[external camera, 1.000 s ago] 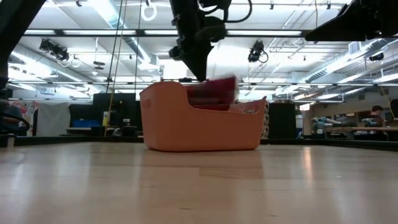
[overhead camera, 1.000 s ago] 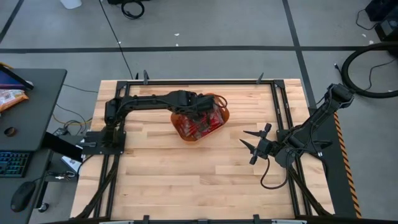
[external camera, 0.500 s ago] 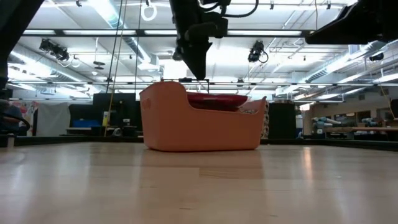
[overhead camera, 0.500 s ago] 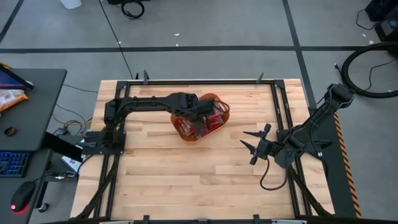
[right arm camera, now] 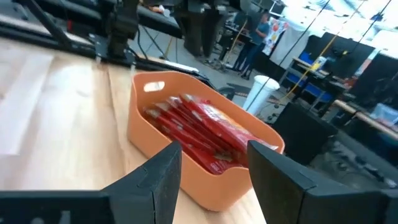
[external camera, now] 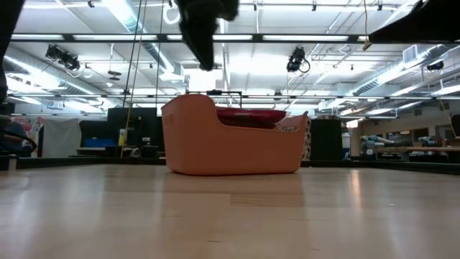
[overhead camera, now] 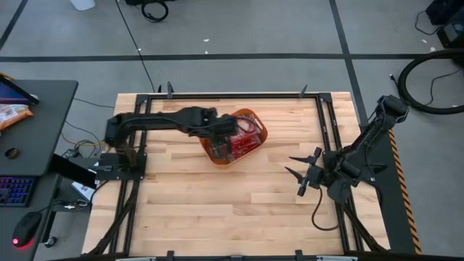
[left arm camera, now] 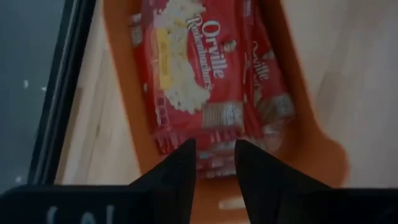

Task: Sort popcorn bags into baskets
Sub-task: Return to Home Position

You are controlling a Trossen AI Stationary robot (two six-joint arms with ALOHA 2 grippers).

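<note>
The orange basket (overhead camera: 233, 136) stands on the wooden table, a little far of its middle. Several red popcorn bags (left arm camera: 199, 68) lie stacked in it, and the top one lies flat, picture up. The basket also shows in the low view (external camera: 230, 140) and the right wrist view (right arm camera: 199, 143). My left gripper (overhead camera: 226, 130) hangs above the basket's left part with its fingers (left arm camera: 180, 171) a little apart and nothing between them. My right gripper (overhead camera: 304, 175) hovers open and empty near the table's right side.
Black frame rails (overhead camera: 326, 130) run along the table's left, right and far edges. Bare wood (overhead camera: 217, 210) lies between the basket and the near edge. A desk (overhead camera: 29, 145) with a keyboard and an orange and white snack bag (overhead camera: 11, 112) stands left of the table.
The red packet that hung tilted under my left gripper over the basket has dropped and now lies flat on the stack. My left gripper has let it go, then risen and drawn back toward the table's left edge. My right gripper has shifted slightly toward the near edge.
</note>
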